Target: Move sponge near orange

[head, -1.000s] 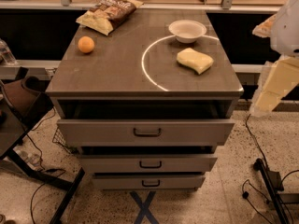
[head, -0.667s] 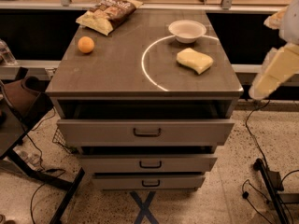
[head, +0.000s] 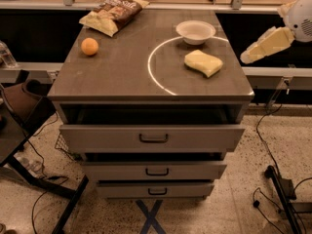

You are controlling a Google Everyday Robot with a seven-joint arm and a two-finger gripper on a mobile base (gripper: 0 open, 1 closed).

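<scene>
The pale yellow sponge [head: 203, 62] lies on the right side of the grey cabinet top [head: 122, 72], just in front of the white bowl [head: 195, 31]. The small round orange [head: 89, 46] sits at the left side of the top, far from the sponge. My gripper [head: 265, 44] hangs in the air off the right edge of the cabinet, to the right of the sponge and a little above it, touching nothing.
A crinkly chip bag [head: 113, 13] lies at the back left, behind the orange. A white arc [head: 152, 65] is marked on the top. The top drawer [head: 152, 136] is pulled out. Cables and a stand [head: 280, 186] are on the floor at right.
My gripper has swung to the left, toward the cabinet's right edge. The sponge, orange, bowl and bag have not moved.
</scene>
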